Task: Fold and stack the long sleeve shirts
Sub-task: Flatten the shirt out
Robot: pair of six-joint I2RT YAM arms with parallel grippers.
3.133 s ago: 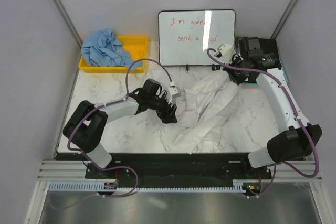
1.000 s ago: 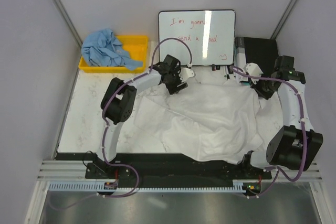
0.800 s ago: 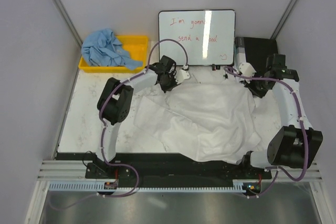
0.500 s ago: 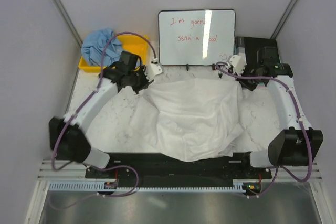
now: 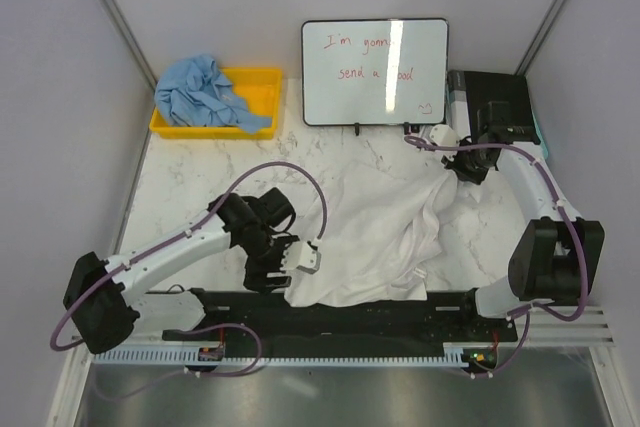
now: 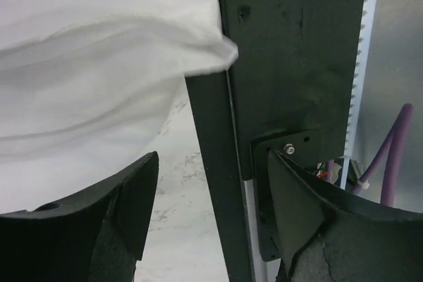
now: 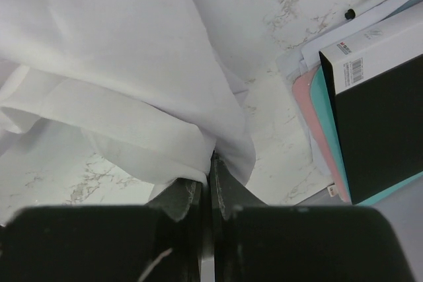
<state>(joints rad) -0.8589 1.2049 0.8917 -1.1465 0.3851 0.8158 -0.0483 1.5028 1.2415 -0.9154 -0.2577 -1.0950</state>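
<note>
The white long sleeve shirt (image 5: pixel 375 232) lies wrinkled from the table's middle down over its near edge. My left gripper (image 5: pixel 285 269) hovers at the shirt's near left corner. In the left wrist view it (image 6: pixel 211 209) stands open with only marble and black rail between its fingers (image 6: pixel 132 196), and the white cloth (image 6: pixel 99 64) lies just ahead. My right gripper (image 5: pixel 452 162) is at the shirt's far right corner, and the right wrist view shows it (image 7: pixel 210 163) shut on a fold of white cloth (image 7: pixel 119 64). The light blue shirt (image 5: pixel 205 92) sits bunched in the yellow bin (image 5: pixel 262 82).
A whiteboard (image 5: pixel 375 72) with red writing stands at the back. A black box (image 7: pixel 383 130) on pink and teal folders sits at the back right, close to my right gripper. A black rail (image 5: pixel 340 309) runs along the near table edge.
My left arm swung from the far edge by the whiteboard to the near edge and now stands open beside the shirt. The shirt has drawn in narrower. The right gripper kept its grip.
</note>
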